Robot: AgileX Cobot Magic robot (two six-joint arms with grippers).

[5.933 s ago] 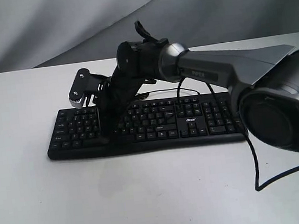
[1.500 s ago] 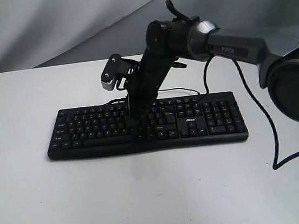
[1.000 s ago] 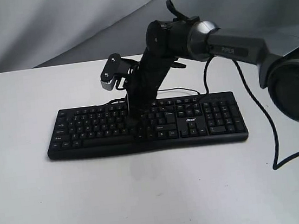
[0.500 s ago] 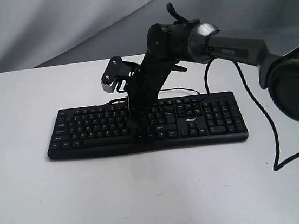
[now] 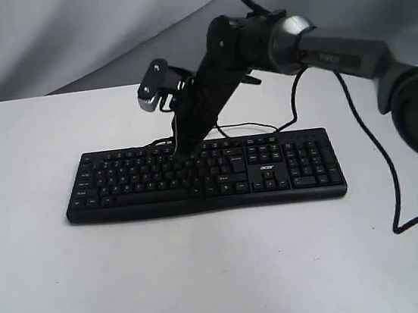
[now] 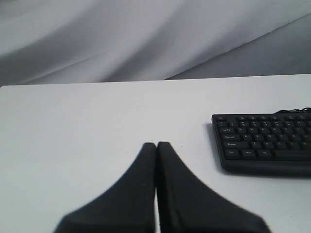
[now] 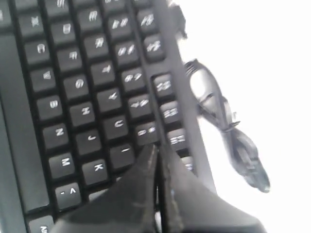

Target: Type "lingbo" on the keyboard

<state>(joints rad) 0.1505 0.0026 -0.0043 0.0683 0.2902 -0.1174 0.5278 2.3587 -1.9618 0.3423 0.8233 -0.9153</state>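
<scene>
right jaws were pressed together, holding nothing | keyboard (image 5: 203,174) lay flat on the table (image 5: 209,279), right under their tips by the K key (image 7: 97,168) (touching or not, I could not tell) | left jaws were pressed together too, empty, keyboard well off to one side | cable (image 7: 227,127) sat bunched just behind the keyboard

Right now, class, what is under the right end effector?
The keyboard. The shut right end effector hangs over its letter rows, with K and M visible beside it. The key straight below the tip is covered, so which key it is, and whether they touch, cannot be told.
</scene>
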